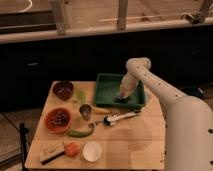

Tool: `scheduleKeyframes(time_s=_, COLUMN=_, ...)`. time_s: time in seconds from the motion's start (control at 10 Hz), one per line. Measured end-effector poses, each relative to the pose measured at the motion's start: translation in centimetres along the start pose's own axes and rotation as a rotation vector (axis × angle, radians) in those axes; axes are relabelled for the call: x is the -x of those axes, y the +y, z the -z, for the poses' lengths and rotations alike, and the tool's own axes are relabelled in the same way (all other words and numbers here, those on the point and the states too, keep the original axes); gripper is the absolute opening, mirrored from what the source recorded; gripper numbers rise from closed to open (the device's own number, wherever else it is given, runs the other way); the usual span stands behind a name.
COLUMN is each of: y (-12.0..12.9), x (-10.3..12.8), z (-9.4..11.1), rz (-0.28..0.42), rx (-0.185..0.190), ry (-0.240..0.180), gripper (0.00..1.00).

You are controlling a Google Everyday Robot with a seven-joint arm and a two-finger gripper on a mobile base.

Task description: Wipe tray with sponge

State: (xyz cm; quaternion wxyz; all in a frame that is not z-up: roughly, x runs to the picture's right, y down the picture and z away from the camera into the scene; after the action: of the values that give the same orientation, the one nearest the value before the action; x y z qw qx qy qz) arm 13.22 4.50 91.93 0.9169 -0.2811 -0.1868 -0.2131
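Observation:
The green tray with raised rims sits at the back right of the wooden table. My white arm reaches from the right and bends down into the tray. My gripper is low inside the tray, near its right front part. A dark object under the gripper may be the sponge; I cannot make it out clearly.
A dark red bowl stands at the back left and an orange bowl with dark pieces in front of it. A metal cup, a green pepper, a white brush, a white dish and an orange object lie nearby.

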Motion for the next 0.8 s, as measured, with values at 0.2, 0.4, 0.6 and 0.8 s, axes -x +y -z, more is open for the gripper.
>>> scheduleKeyframes(time_s=0.2, y=0.02, x=0.04, z=-0.08, rz=0.010, rx=0.001, ry=-0.001, gripper=0.03)
scheduleKeyframes(time_s=0.4, y=0.05, x=0.08, z=-0.18, rz=0.019, rx=0.002, ry=-0.002, gripper=0.03)
scheduleKeyframes(time_s=0.6, y=0.11, x=0.08, z=-0.23, rz=0.027, rx=0.004, ry=-0.003, gripper=0.03)
scheduleKeyframes(time_s=0.8, y=0.14, x=0.10, z=-0.29, rz=0.034, rx=0.006, ry=-0.003, gripper=0.03)
